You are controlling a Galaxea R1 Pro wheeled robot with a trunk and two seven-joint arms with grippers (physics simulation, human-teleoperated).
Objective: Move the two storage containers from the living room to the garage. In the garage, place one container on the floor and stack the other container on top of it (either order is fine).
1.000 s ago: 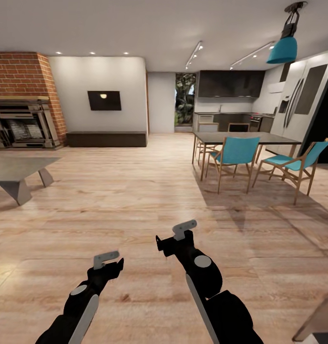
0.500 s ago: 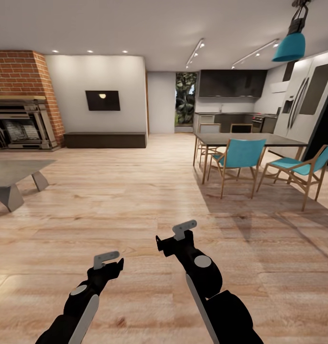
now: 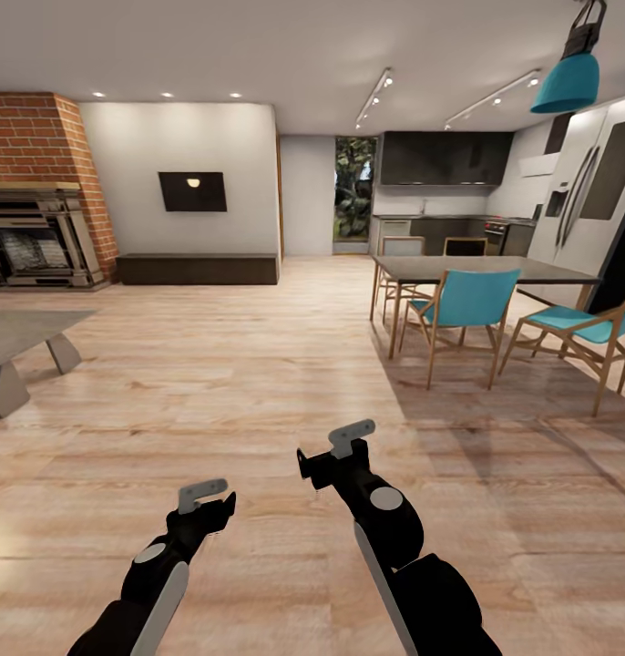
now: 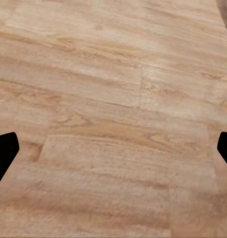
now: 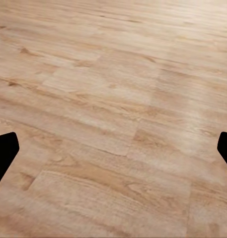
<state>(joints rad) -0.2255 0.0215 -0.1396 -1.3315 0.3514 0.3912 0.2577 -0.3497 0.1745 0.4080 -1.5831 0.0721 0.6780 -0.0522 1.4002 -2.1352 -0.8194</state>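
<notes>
Grippers spread wide, nothing held: left gripper (image 3: 206, 495), right gripper (image 3: 351, 439) over living room plank floor (image 3: 212, 383); brick fireplace (image 3: 35, 146) far ahead-left of left gripper; containers unseen, task judged barely begun

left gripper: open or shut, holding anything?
Open and empty. In the left wrist view the two dark fingertips sit far apart at opposite edges, with bare wood plank floor between them. The left gripper hangs over that floor.

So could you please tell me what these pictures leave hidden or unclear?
- Grey low table: cut off by the head view's left edge.
- Fireplace: likewise cut at that edge.
- Right-hand teal chair: cut by the right edge.
- Kitchen counter items: too small to identify.
</notes>
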